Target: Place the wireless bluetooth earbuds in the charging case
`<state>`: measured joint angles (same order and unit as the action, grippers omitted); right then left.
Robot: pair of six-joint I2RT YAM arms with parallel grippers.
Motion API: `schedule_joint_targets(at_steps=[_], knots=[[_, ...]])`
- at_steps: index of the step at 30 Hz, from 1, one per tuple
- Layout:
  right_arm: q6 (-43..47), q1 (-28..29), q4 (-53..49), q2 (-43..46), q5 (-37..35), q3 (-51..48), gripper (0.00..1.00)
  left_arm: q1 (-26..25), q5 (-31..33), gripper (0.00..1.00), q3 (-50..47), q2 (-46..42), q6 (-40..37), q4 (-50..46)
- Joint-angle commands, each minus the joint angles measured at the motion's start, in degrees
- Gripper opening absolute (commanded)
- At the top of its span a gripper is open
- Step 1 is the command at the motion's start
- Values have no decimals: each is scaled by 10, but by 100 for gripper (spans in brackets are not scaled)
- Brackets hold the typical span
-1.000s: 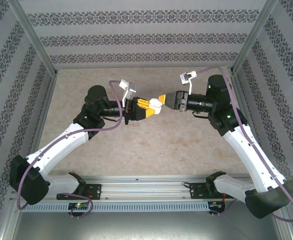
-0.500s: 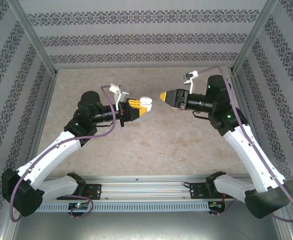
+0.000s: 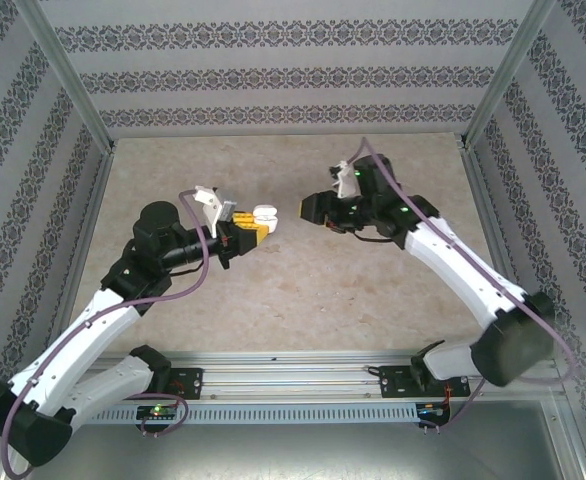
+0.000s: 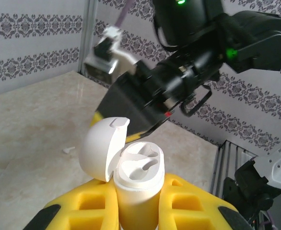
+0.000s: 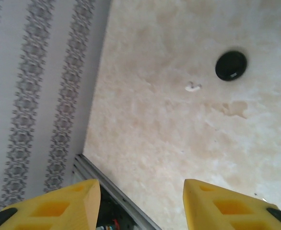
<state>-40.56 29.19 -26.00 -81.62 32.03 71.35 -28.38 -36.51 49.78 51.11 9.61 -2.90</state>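
My left gripper (image 3: 256, 227) is shut on the white charging case (image 3: 265, 213), held upright between its yellow fingers (image 4: 83, 211). The case (image 4: 138, 184) has its lid (image 4: 101, 149) flipped open to the left, and both sockets in its top are empty. My right gripper (image 3: 305, 208) hovers a short way right of the case, apart from it. Its yellow fingertips (image 5: 78, 196) stand open over bare table with nothing between them. One small white piece, seemingly an earbud (image 5: 193, 87), lies on the tabletop (image 4: 67, 150).
A black round object (image 5: 230, 65) sits on the marble tabletop near the white piece. Patterned walls and metal frame posts (image 3: 83, 120) close in the table on three sides. The right arm (image 4: 198, 67) looms just beyond the case.
The left arm has drawn back to the left with the case. The right gripper has moved farther from the case and swung round, its arm now reaching in from farther back.
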Motion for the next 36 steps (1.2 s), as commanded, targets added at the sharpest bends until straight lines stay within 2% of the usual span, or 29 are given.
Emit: schedule_joint_targets(at_steps=[1, 6, 13, 23, 26, 36], knots=[[39, 28, -11, -60, -37, 53, 47, 6, 23, 0, -10, -32, -19, -53], [104, 70, -61, -207, -64, 182, 46, 7, 32, 0, -13, -67, -27, -103], [168, 120, -155, -414, -93, 413, 46, 7, 45, 0, -28, -120, -24, -153], [245, 168, -321, -651, -232, 731, 45, 7, 54, 0, -44, -171, -12, -196], [261, 173, -332, -681, -245, 764, 45, 7, 54, 0, -46, -179, -8, -206], [291, 181, -334, -710, -238, 757, 46, 7, 52, 0, -56, -196, 1, -215]])
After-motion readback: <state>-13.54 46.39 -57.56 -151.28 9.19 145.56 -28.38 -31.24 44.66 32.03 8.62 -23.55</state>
